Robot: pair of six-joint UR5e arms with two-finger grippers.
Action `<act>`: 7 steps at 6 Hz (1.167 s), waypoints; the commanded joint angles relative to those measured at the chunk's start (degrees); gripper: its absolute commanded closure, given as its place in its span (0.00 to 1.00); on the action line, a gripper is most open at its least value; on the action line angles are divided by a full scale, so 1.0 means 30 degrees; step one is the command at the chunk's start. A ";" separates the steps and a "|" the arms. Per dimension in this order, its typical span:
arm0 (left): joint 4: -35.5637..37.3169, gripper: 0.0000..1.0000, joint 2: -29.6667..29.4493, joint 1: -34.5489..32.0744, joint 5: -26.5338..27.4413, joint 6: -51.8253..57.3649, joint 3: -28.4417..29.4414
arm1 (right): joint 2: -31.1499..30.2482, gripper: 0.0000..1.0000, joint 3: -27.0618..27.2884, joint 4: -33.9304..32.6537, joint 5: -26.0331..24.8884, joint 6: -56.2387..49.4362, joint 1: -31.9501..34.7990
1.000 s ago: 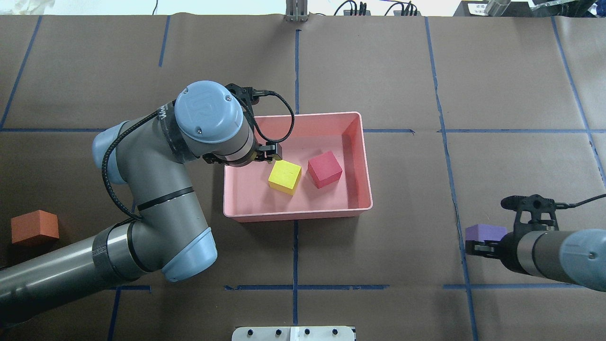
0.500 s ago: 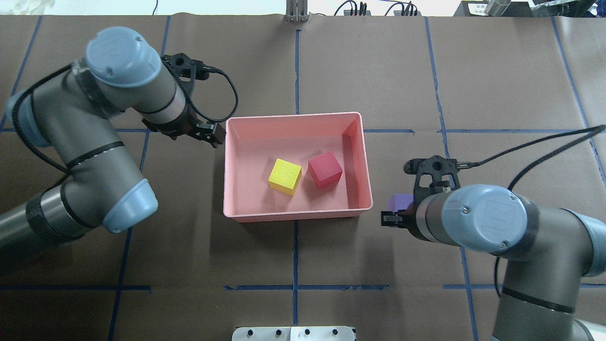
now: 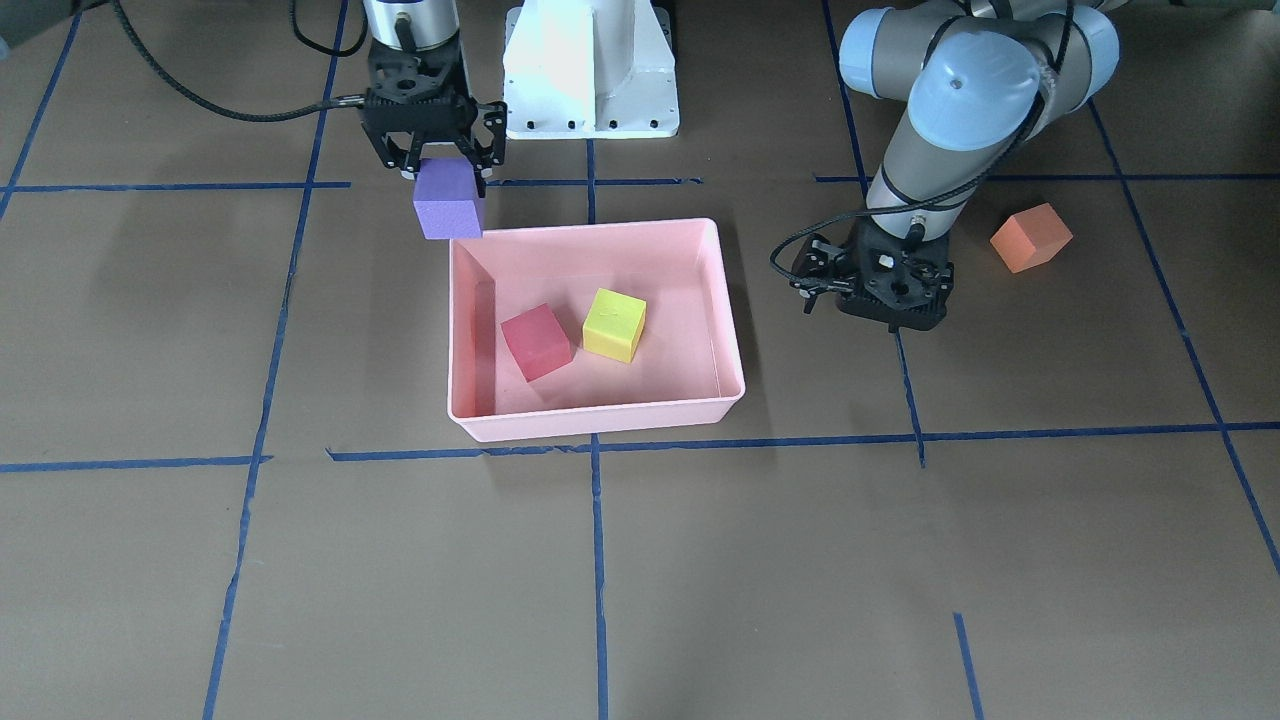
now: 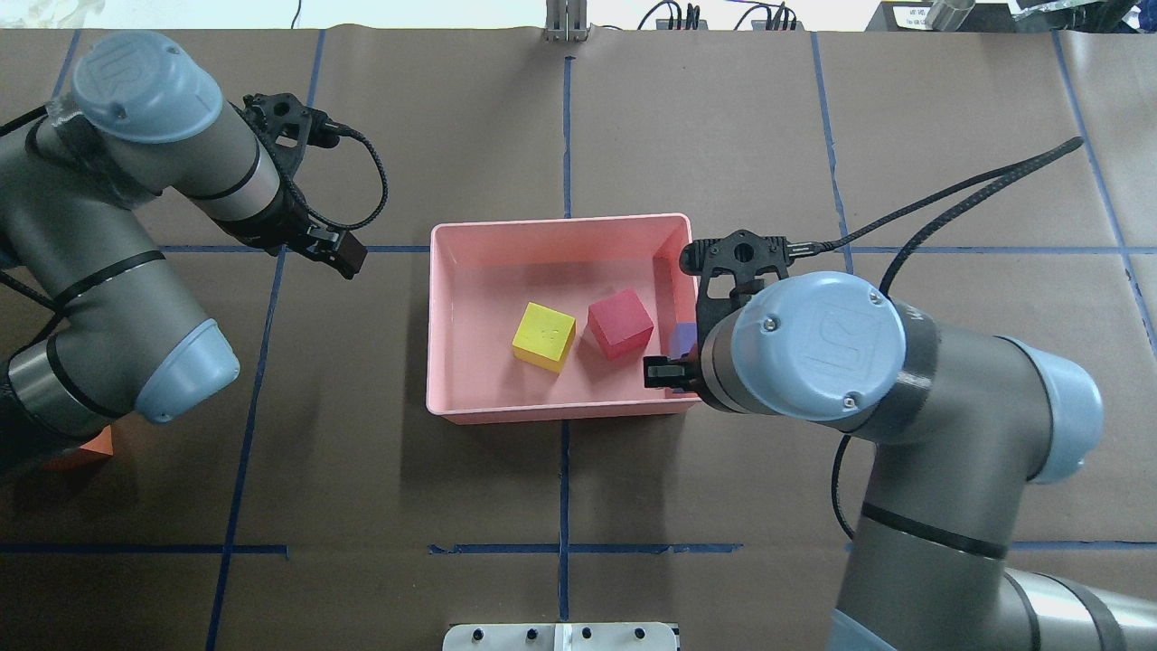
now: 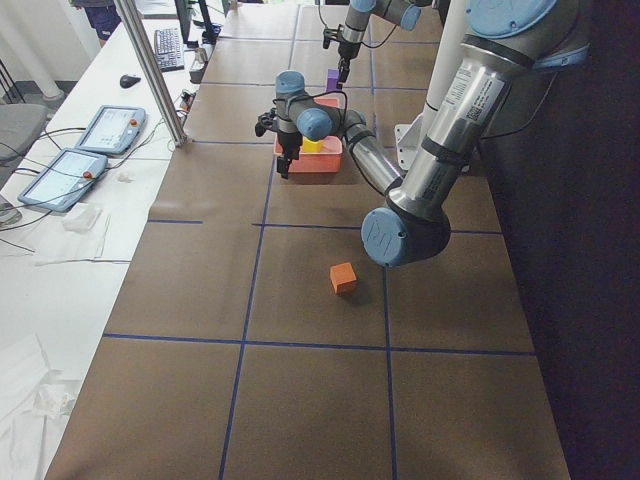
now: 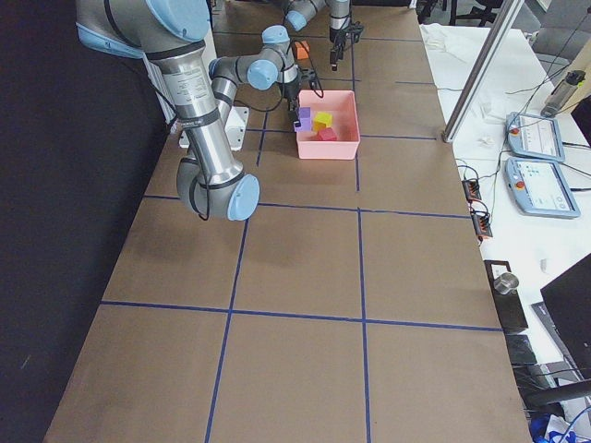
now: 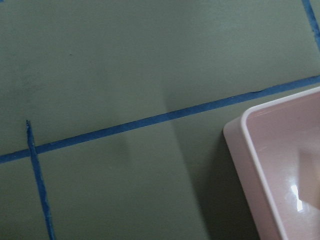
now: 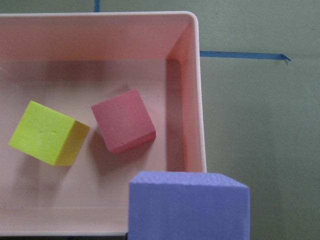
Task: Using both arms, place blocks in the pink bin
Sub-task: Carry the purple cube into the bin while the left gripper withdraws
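Observation:
The pink bin (image 4: 560,411) lies mid-table and holds the yellow block (image 4: 543,336) and the red block (image 4: 620,323), side by side. My right gripper (image 3: 443,165) is shut on the purple block (image 3: 448,212) and holds it above the bin's corner nearest the robot on my right. The right wrist view shows the purple block (image 8: 187,205) over that rim (image 8: 200,100). My left gripper (image 4: 348,256) is open and empty, over the table left of the bin. The orange block (image 3: 1030,237) lies on the table by my left arm, mostly hidden overhead (image 4: 86,449).
The white pedestal base (image 3: 590,70) stands at the robot's edge of the table. Blue tape lines cross the brown table cover. The right gripper's black cable (image 4: 949,194) hangs over the table right of the bin.
My left gripper has pulled back out of the bin to the left, leaving the yellow block there. My right arm has carried the purple block from the right side to the bin's corner.

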 commanded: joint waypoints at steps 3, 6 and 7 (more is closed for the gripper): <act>-0.0039 0.00 0.1117 -0.0956 -0.0587 0.2063 0.0083 | 0.2849 0.28 -0.5385 0.3108 -0.0163 -0.1004 0.0334; -0.0068 0.00 0.2928 -0.2792 -0.1552 0.4628 -0.0063 | 0.3618 0.00 -0.5754 0.3031 0.1030 -0.0974 0.0828; -0.0068 0.00 0.4211 -0.3498 -0.1587 0.5715 -0.0092 | 0.3357 0.00 -0.5607 0.3030 0.2923 -0.1555 0.2022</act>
